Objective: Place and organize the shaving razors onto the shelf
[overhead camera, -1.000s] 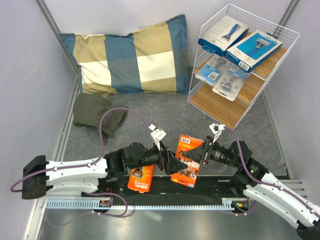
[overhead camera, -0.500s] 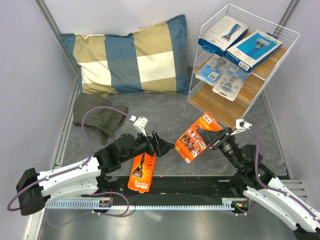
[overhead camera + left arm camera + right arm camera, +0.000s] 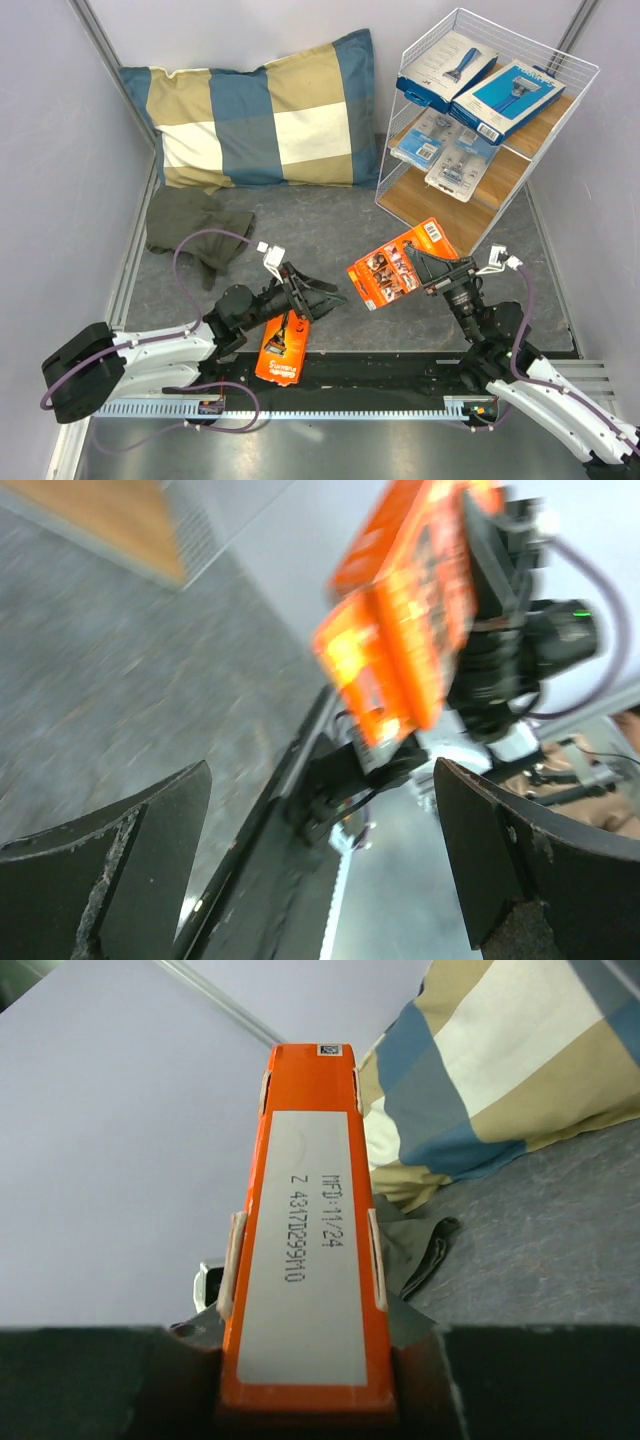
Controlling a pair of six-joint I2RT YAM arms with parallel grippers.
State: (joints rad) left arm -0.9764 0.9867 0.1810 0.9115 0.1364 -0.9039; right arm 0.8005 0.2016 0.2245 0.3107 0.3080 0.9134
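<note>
One orange card (image 3: pixel 395 268) is pinched in your right gripper (image 3: pixel 425 268), lifted in front of the shelf (image 3: pixel 440 210). The second card (image 3: pixel 283 350) lies on the table (image 3: pixel 330 225) beside your left gripper (image 3: pixel 333 301), its fingers spread, holding nothing.

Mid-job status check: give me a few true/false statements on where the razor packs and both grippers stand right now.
1. The right gripper is shut on an orange pack, held off the table. True.
2. The left gripper grips the second orange pack. False: its jaws are open and empty, and that pack lies on the table by the arm bases.
3. Both blue boxes sit on the top board of the shelf. True.
4. The blister packs lie on the bottom board. False: the blister packs lie on the middle board.
</note>
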